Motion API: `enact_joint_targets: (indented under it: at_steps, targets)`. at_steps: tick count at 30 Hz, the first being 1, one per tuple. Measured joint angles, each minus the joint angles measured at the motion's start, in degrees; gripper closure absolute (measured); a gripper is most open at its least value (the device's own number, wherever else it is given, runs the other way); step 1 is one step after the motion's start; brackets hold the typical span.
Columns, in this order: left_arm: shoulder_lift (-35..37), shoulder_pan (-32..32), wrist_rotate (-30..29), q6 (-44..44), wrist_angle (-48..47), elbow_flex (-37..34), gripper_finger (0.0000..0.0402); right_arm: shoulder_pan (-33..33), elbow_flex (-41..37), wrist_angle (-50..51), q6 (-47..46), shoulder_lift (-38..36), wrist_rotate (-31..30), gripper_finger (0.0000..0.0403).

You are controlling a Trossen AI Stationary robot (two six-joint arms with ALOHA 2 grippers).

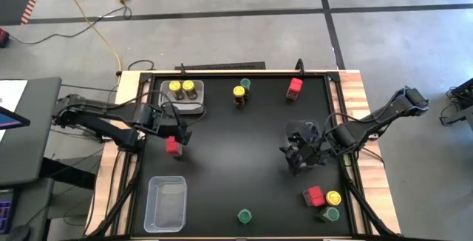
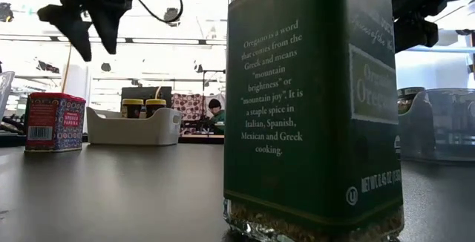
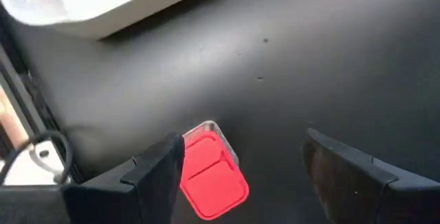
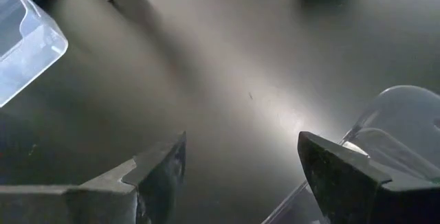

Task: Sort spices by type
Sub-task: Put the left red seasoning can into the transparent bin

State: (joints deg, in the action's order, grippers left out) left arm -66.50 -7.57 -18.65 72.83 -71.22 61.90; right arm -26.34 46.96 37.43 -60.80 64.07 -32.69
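A red spice tin stands on the black mat near the left edge, and my open left gripper hovers well above it. The low view shows its fingers well above the tin. In the left wrist view the tin sits beside one finger. My right gripper is open over bare mat at right of centre. Two yellow-lidded jars stand in a white bin. A yellow-lidded jar, a green-lidded jar and another red tin stand near the far edge.
A red tin, a yellow-lidded jar and a green-lidded jar cluster at the near right corner. A green oregano jar stands at the near edge. A clear bin lies near left; another clear bin sits beside my right gripper.
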Motion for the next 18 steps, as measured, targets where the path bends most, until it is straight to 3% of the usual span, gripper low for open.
enact_joint_targets:
  at_steps: [5, 8, 18]
  targets:
    - [-0.01, -0.05, 0.75, 8.40, -2.15, -2.96, 0.0122, -0.71, -0.02, -0.03, -0.20, 0.00, 0.00, 0.0097]
    - [0.05, -0.02, 4.24, 12.90, -3.15, -5.50, 0.0122, -0.73, -0.02, -0.07, -0.20, 0.00, 0.01, 0.0097]
    - [0.00, -0.02, 7.07, 19.05, 2.84, -11.43, 0.0122, -0.68, 0.00, -0.05, -0.13, 0.00, -0.01, 0.0097]
